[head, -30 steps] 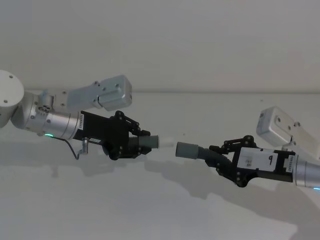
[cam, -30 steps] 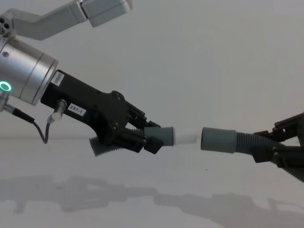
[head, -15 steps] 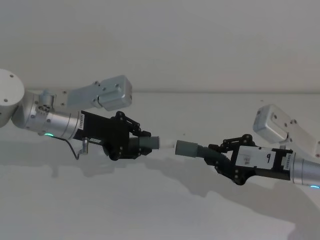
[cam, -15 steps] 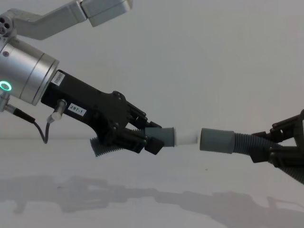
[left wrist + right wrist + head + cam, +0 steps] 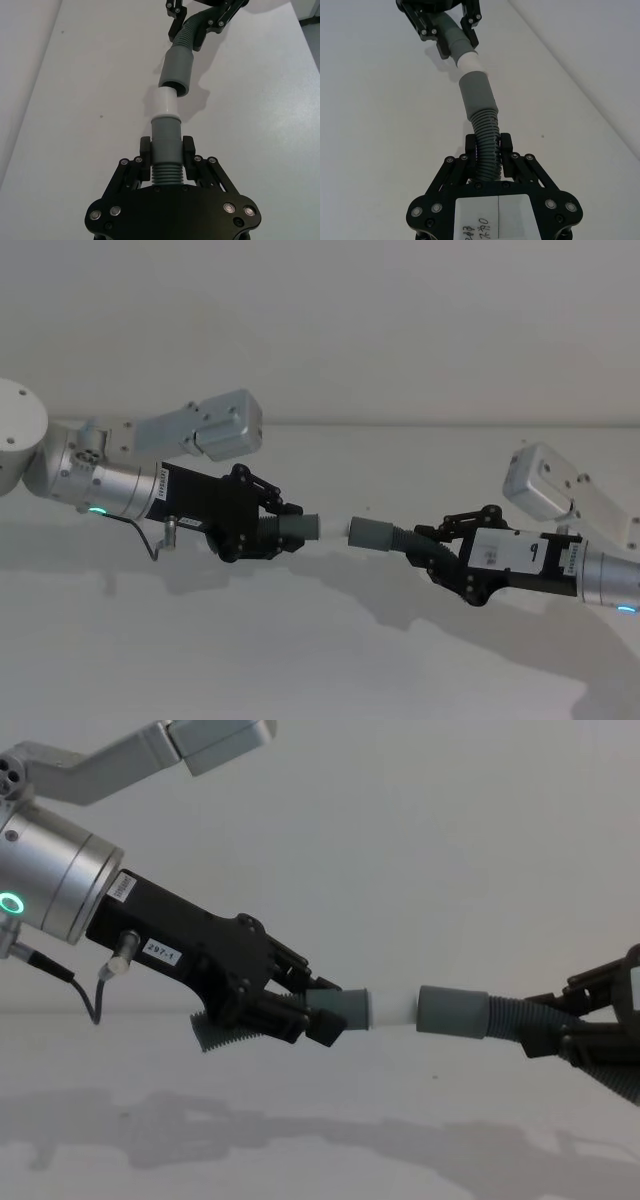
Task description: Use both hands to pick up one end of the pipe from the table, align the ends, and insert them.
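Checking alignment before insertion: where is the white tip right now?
The white tip sits mid-air at the chest view's centre, on the left end effector's cuff, just meeting the open mouth of the right-held grey cuff.

Layout, reckoned for you from the white tip (image 5: 393, 1009): to its left, its own cuff (image 5: 341, 1009), held in the left gripper (image 5: 318, 1011); to its right, touching, the second cuff (image 5: 452, 1013), its hose (image 5: 513, 1021) running on into the right gripper (image 5: 432, 552); below all, apart, the table (image 5: 320, 660).
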`<move>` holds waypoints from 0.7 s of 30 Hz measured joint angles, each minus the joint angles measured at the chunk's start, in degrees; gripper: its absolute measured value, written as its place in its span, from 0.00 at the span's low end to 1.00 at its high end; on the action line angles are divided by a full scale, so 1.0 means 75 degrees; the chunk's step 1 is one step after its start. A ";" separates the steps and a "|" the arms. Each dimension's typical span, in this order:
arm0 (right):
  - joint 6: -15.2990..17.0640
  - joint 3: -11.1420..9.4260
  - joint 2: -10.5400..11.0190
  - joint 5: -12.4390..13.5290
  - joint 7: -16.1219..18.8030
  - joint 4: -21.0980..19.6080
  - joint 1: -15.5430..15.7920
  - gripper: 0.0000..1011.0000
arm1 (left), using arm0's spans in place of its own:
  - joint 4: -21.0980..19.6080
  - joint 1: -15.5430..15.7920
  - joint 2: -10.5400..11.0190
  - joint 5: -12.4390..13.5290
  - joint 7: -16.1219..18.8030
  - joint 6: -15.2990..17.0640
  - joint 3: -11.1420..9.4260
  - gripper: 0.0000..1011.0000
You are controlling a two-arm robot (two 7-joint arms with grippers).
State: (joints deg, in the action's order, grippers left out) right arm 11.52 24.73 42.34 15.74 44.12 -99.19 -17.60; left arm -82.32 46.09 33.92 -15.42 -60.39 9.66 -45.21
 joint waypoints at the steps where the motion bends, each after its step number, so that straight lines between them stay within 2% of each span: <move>1: 0.0001 0.0005 -0.0001 0.0004 -0.0001 0.0000 -0.0008 0.27 | 0.0007 0.0005 -0.0003 -0.0012 -0.0007 -0.0003 -0.0003 0.36; 21: -0.0016 0.0110 0.0001 0.0178 -0.0014 -0.0041 -0.0161 0.27 | 0.0307 0.0164 -0.0165 -0.0171 -0.0113 -0.0095 -0.0170 0.36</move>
State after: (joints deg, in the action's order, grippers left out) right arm 11.40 25.56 42.35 17.08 44.01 -99.49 -18.81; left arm -80.03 47.32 32.69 -16.70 -61.24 8.95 -46.48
